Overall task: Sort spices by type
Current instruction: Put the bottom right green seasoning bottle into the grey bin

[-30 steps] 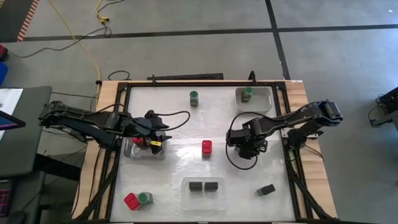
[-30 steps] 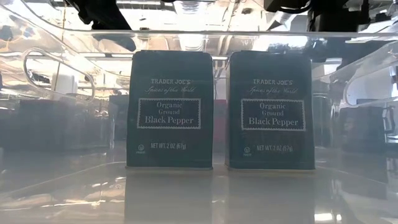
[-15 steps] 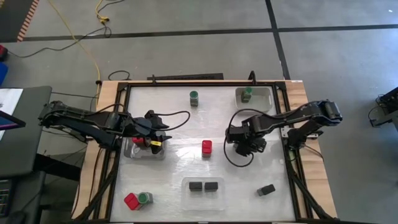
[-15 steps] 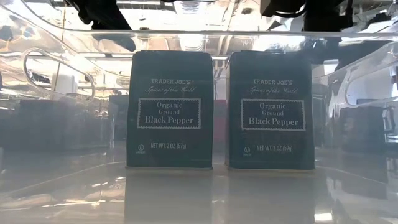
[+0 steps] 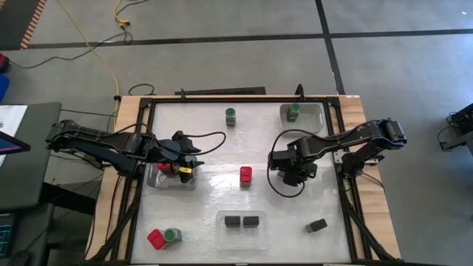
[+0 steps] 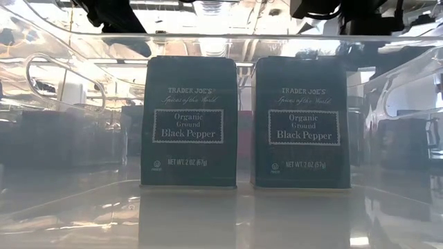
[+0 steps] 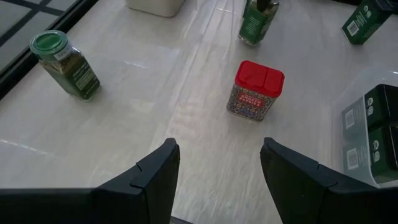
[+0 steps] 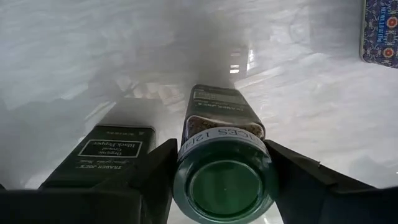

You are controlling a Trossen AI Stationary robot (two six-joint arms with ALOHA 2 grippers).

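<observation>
Right gripper [image 5: 290, 171] shifted slightly toward worktop centre since a second ago, still open around a green-lidded jar [image 8: 224, 167]; jar lid facing the wrist camera, a black box [image 8: 106, 155] lying flat on the worktop just beside and below it in the right wrist view

Left gripper [image 5: 191, 164] unmoved, hovering over a clear tray [image 5: 159, 181] near the left edge, fingers [image 7: 155, 180] spread wide and empty, with a red item [image 5: 174, 168] showing beneath in the tray

Red-capped spice [image 5: 245, 175] upright near worktop centre, between the two grippers; same one [image 7: 256, 90] ahead of the left fingers in the left wrist view

Green jar [image 5: 231, 115] upright near the far edge, alone; another green jar [image 5: 294, 111] inside a grey tray [image 5: 316, 111] at the far right corner

Two black pepper tins [image 5: 243, 221] side by side in a clear tray [image 5: 222, 229] at the near edge, filling the low view as left tin [image 6: 189, 121] and right tin [image 6: 300, 123], upright, labels forward

Lone black box [image 5: 317, 224] lying near the near right corner

Red spice [image 5: 155, 238] and green jar [image 5: 172, 235] touching at the near left corner
</observation>
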